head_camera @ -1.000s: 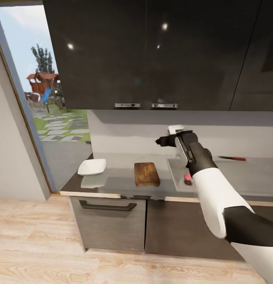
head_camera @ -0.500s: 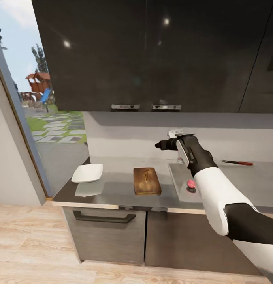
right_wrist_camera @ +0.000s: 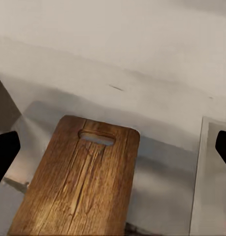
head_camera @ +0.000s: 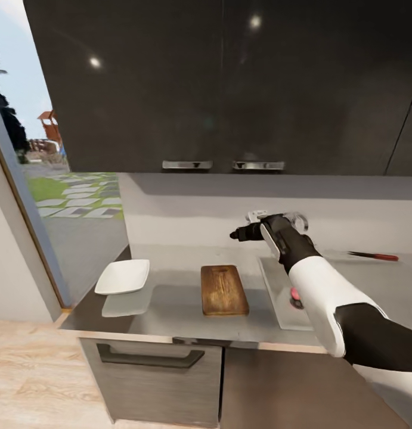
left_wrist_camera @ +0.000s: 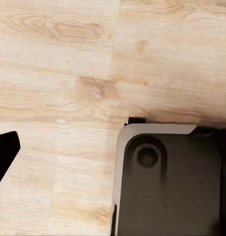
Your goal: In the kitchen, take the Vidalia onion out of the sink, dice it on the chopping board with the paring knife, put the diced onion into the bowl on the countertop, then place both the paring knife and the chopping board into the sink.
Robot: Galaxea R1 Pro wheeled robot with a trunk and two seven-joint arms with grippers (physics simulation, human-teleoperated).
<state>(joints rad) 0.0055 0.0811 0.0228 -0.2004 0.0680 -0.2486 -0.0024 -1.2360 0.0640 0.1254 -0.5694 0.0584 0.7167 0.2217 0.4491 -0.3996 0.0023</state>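
Change: the whole head view has shifted since a second ago; my base has rolled closer, and the worktop [head_camera: 170,304] looms larger. Things themselves unmoved. Approach only; nothing grasped.

Right fingers [head_camera: 234,235]: apart, empty, raised above the chopping board [head_camera: 223,290].

Left fingers: state untellable; wooden floor [left_wrist_camera: 59,73] under that wrist.

Vidalia onion [head_camera: 294,293]: in sink [head_camera: 280,298], mostly behind my forearm.

Paring knife [head_camera: 374,256]: far right. Bowl [head_camera: 123,277]: left of board.
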